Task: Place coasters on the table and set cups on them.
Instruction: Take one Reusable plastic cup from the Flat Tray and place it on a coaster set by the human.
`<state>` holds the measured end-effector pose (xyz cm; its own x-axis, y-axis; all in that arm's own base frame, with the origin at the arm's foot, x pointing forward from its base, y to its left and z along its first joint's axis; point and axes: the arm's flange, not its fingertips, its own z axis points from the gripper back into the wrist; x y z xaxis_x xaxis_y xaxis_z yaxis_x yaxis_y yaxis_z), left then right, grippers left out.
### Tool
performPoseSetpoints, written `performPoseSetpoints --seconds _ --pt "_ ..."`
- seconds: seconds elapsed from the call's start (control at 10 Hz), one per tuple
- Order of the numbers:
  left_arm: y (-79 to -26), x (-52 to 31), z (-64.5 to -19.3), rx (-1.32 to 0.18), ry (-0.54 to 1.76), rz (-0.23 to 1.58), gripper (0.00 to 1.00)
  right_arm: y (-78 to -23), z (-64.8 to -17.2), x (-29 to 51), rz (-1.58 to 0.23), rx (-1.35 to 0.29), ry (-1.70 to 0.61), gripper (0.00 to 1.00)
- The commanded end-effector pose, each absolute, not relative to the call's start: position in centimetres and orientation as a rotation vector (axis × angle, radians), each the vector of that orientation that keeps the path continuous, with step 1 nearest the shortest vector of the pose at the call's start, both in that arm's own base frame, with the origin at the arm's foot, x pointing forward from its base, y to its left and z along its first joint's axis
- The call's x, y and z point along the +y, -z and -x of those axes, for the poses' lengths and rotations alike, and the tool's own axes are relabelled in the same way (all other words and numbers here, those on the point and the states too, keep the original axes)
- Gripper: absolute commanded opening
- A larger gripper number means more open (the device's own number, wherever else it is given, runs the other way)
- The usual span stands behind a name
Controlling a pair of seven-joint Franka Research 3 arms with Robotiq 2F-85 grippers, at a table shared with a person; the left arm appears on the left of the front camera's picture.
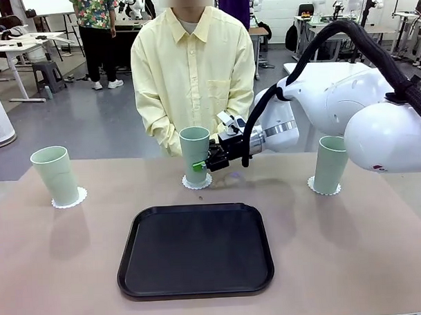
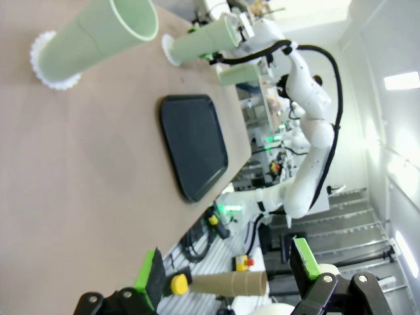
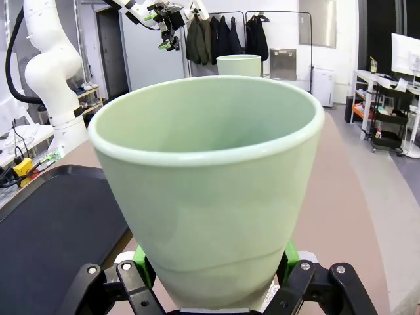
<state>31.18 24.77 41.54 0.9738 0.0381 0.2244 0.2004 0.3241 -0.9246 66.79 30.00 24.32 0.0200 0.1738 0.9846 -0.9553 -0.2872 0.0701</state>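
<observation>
1. Over on the left of the tabletop (image 1: 48, 274), one green cup (image 1: 55, 175) stands up straight on a white lacy coaster (image 1: 69, 199). Nothing is touching it.
2. From the left wrist view, the left claw (image 2: 230, 279) hangs out past the near edge of the tabletop. Its two green pads are spread wide apart and nothing is between them.
3. Next comes the black tray (image 1: 195, 251). It lies flat in the middle of the tabletop, close to the robot's side, with nothing on it.
4. Just behind the tray stands the middle cup (image 1: 195, 153). It is upright and its bottom sits on the middle coaster (image 1: 197, 182).
5. A person in a pale yellow shirt (image 1: 194, 75) stands right behind that cup, at the far side of the tabletop, hands held low in front.
6. Reaching in from the right, the right claw (image 1: 209, 160) has its fingers pressed on both sides of the middle cup, low down near the bottom. A green pad (image 1: 198, 166) shows beside the cup. In the right wrist view the cup (image 3: 207, 190) is big and close, squeezed between the two green pads.
7. Far on the right, the last cup (image 1: 331, 163) stands upright on its own coaster (image 1: 324, 189). The big white right arm (image 1: 347, 101) is partly in front of it, but does not seem to touch it.
</observation>
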Motion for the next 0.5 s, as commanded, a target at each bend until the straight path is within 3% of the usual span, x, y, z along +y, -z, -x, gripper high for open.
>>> performPoseSetpoints --seconds 0.0,0.4 --pt "-41.62 24.9 -30.95 -0.218 0.111 1.24 1.0 -24.81 -67.78 30.18 -1.328 -0.857 -1.469 0.83" --pt "-41.62 24.9 -30.95 -0.218 0.111 1.24 1.0 -24.15 -67.8 30.02 -1.335 -0.836 -1.462 0.83"
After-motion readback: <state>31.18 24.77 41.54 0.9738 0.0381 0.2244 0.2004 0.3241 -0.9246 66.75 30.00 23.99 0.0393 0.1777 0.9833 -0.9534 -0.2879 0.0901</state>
